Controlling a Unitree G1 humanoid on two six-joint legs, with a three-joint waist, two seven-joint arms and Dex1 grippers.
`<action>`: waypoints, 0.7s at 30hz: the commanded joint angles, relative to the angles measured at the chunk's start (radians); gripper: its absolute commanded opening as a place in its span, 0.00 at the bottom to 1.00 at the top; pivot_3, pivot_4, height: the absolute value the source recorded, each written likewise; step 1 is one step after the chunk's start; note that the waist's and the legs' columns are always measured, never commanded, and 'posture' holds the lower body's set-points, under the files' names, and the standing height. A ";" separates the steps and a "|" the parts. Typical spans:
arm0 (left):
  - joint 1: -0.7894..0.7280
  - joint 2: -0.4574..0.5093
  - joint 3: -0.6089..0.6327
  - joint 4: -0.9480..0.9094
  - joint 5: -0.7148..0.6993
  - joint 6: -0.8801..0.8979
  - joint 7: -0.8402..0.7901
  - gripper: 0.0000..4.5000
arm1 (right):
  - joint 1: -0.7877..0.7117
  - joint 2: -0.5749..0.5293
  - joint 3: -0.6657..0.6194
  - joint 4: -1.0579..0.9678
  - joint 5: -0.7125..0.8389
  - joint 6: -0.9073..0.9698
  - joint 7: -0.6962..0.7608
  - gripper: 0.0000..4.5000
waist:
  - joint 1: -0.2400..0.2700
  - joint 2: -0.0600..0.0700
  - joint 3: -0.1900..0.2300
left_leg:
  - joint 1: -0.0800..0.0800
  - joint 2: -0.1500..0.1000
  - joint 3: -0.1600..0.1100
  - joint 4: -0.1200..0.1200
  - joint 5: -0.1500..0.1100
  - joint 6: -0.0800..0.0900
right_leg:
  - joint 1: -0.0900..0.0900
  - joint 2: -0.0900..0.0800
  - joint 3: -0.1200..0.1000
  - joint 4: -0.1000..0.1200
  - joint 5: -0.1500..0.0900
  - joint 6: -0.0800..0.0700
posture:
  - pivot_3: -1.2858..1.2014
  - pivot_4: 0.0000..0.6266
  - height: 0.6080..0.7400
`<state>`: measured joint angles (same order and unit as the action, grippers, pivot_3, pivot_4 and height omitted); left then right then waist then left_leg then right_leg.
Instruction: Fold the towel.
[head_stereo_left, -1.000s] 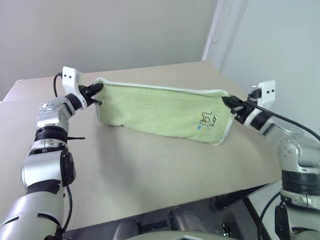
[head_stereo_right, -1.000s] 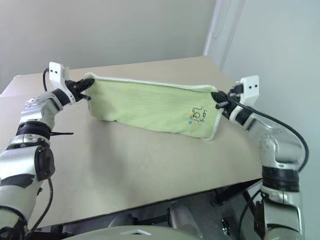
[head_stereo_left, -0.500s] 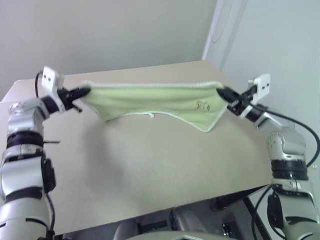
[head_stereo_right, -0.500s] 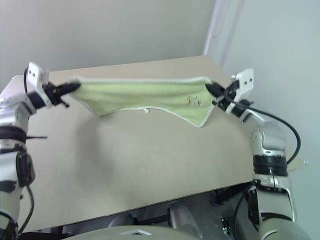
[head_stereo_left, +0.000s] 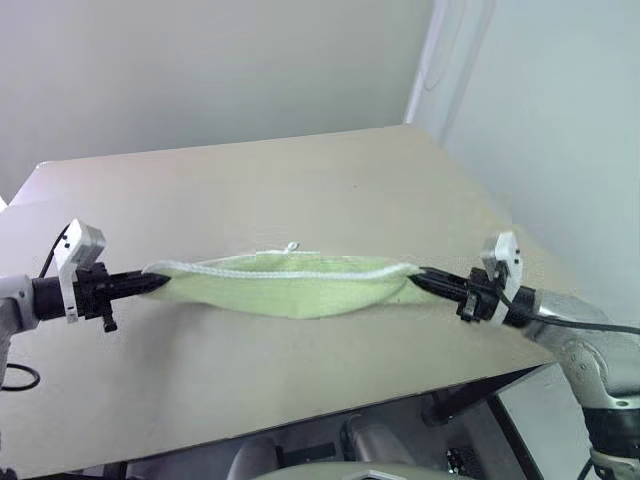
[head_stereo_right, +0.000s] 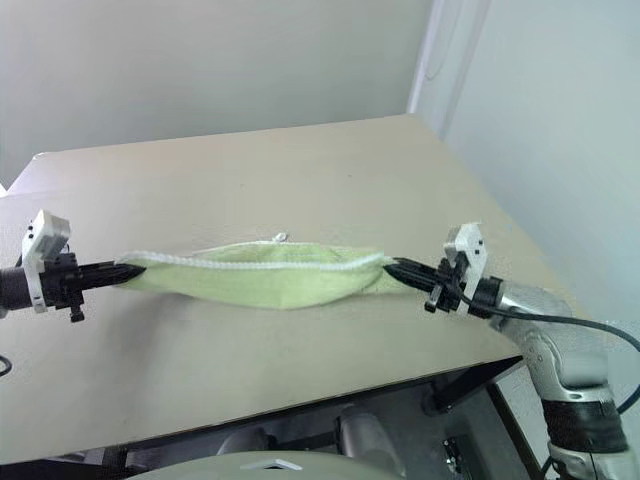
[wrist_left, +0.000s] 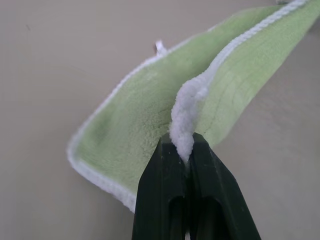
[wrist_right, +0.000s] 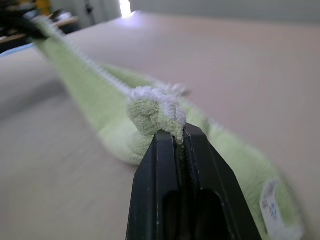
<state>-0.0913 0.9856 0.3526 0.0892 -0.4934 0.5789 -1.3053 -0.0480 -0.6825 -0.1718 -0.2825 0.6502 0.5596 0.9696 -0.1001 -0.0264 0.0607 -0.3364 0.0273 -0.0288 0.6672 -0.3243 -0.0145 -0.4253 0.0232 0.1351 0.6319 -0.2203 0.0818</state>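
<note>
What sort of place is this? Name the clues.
Probably a plain indoor test room: a bare beige table, blank pale walls meeting at a corner, and a single towel stretched over the table.

The towel (head_stereo_left: 285, 290), stretched from 9 to 3 o'clock, bars passage across the near worktop (head_stereo_left: 300, 180); toward 12 o'clock the bare surface lies open.

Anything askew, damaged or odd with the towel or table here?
Nothing stands out. The towel hangs stretched between the left tool and right tool, both shut on its corners, sagging low over the table. No damage visible.
</note>
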 joint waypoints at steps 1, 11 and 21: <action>0.082 0.047 0.077 -0.069 -0.026 0.009 -0.021 0.00 | 0.078 -0.040 -0.042 -0.112 0.051 0.022 0.030 0.01 | -0.003 0.000 0.000 | 0.000 0.000 0.000 0.000 0.000 0.000 | -0.001 0.000 0.000 0.000 0.000 0.000 | 0.52 0.00 1.00; 0.218 0.097 0.086 0.097 0.072 -0.194 -0.071 0.00 | 0.304 -0.099 -0.121 -0.174 0.036 -0.010 0.059 0.01 | 0.002 -0.001 0.001 | -0.001 0.000 0.001 -0.002 0.000 0.000 | -0.003 0.000 0.000 -0.002 -0.001 -0.002 | 0.52 0.00 1.00; 0.024 0.055 -0.076 0.271 0.122 -0.284 -0.073 0.00 | 0.227 -0.029 -0.042 -0.071 -0.089 -0.096 -0.038 0.01 | -0.002 -0.003 -0.001 | 0.000 0.001 0.002 -0.002 0.000 -0.001 | -0.002 -0.002 -0.002 -0.002 -0.001 -0.002 | 0.52 0.00 1.00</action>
<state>-0.0473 1.0372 0.2810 0.3401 -0.3899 0.3120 -1.3910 0.2028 -0.7183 -0.2009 -0.3634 0.5778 0.4875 0.9571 -0.1018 -0.0294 0.0602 -0.3367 0.0280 -0.0264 0.6652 -0.3247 -0.0151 -0.4279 0.0210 0.1330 0.6300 -0.2213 0.0803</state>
